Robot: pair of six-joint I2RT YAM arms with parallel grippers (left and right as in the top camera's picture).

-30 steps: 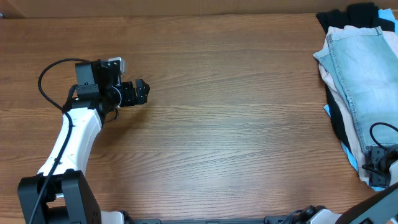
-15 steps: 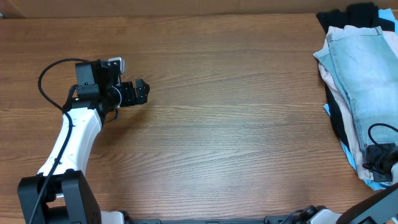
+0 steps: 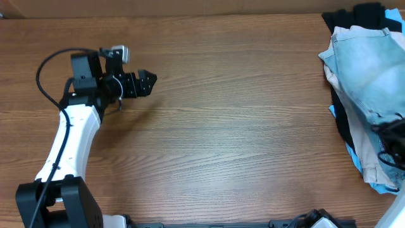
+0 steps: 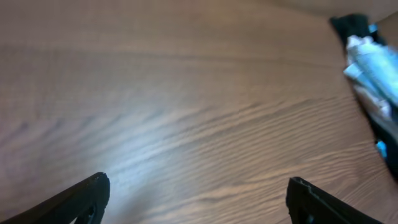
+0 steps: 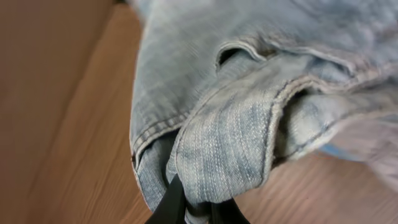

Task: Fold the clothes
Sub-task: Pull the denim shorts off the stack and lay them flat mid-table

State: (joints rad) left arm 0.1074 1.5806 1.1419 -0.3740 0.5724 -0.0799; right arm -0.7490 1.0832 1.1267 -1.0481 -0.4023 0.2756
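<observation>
Shorts (image 3: 372, 63) bunched upward | right claw (image 5: 196, 208) pinching them | left claw (image 4: 196, 190) wide

A brown wooden table (image 3: 240, 126) is seen across the whole view. At 3 o'clock a heap is piled on it: a cream garment (image 3: 361, 136), a black garment (image 3: 366, 14) reaching toward 1 o'clock, and a bright blue cloth (image 3: 355, 161) showing near 4 o'clock.
</observation>
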